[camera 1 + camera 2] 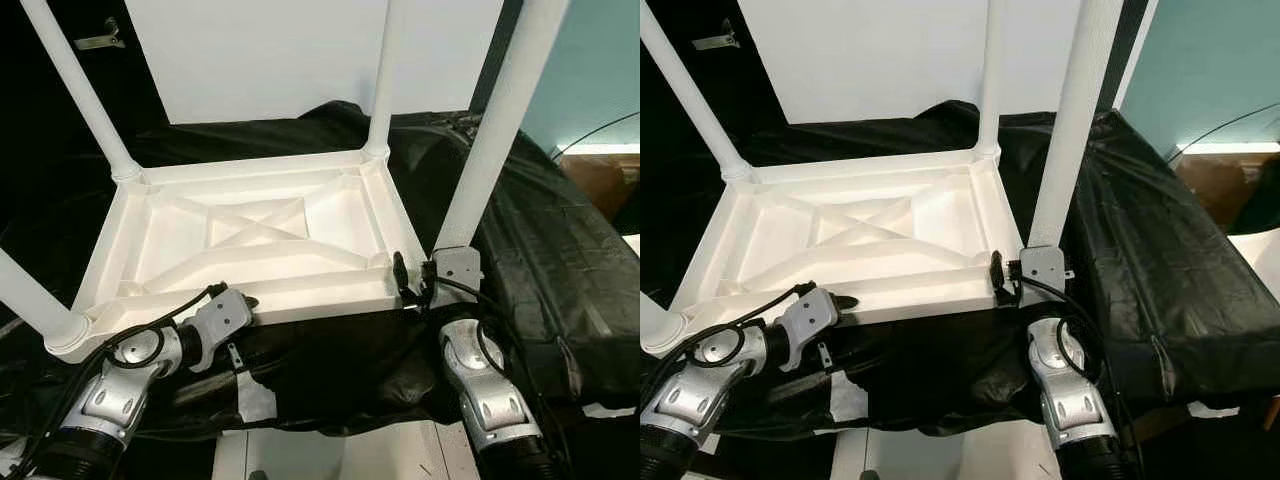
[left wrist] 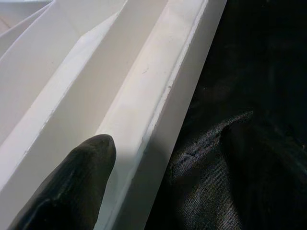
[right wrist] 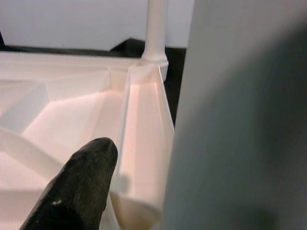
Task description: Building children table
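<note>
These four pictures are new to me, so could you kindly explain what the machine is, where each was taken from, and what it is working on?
It is a humanoid robot with two silver arms ending in black two-fingered grippers. The two wide pictures come from its head camera, looking down. The close-ups come from a camera on each wrist, looking along that gripper's fingers. Before it, on a black cloth, lies a white plastic children's table, upside down with four legs pointing up. The left gripper rests at the near rim. The right gripper is at the near right corner, beside the leg there. I cannot tell whether either grips anything.
</note>
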Robot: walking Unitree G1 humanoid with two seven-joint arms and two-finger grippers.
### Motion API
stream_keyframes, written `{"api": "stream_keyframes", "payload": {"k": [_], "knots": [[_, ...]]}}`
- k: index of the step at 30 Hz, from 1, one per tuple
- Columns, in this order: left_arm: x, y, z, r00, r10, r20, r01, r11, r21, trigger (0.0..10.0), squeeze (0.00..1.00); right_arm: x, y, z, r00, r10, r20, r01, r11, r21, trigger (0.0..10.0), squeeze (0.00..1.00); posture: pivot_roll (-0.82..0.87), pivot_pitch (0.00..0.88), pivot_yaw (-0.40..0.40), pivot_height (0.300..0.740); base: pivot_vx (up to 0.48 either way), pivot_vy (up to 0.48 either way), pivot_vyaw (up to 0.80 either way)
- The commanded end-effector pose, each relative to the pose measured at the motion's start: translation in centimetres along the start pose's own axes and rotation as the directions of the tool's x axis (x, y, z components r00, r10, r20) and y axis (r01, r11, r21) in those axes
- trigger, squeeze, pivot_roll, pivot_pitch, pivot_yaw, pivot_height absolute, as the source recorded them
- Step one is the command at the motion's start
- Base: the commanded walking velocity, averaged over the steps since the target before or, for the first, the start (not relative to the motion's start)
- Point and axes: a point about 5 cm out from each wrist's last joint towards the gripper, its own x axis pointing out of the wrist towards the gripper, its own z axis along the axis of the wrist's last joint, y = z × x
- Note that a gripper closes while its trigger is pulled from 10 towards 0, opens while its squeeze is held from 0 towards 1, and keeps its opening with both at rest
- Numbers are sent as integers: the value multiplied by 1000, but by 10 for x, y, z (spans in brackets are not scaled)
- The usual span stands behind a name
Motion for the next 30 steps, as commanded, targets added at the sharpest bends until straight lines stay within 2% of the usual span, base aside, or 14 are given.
{"api": "stream_keyframes", "payload": {"k": [1,16,24,30], "knots": [[5,-8,-11,999,-9,-39,8,1000,-30,10000,0,2,1,9,999,12,42,-11,1000,-17,10000,0,9,34,9,740,0,0,0],[7,-8,-7,1000,-9,-4,8,1000,-28,10000,0,2,0,6,1000,-1,28,2,1000,-26,10000,0,10,31,10,740,0,0,0],[8,-11,-9,1000,-14,-5,14,1000,-23,10000,0,8,1,31,994,-1,111,3,1000,-22,10000,0,9,34,9,740,0,0,0],[9,-13,-10,1000,-20,-7,20,1000,-21,10000,0,8,1,29,994,-5,107,7,1000,-14,10000,0,8,36,11,740,0,0,0]]}}
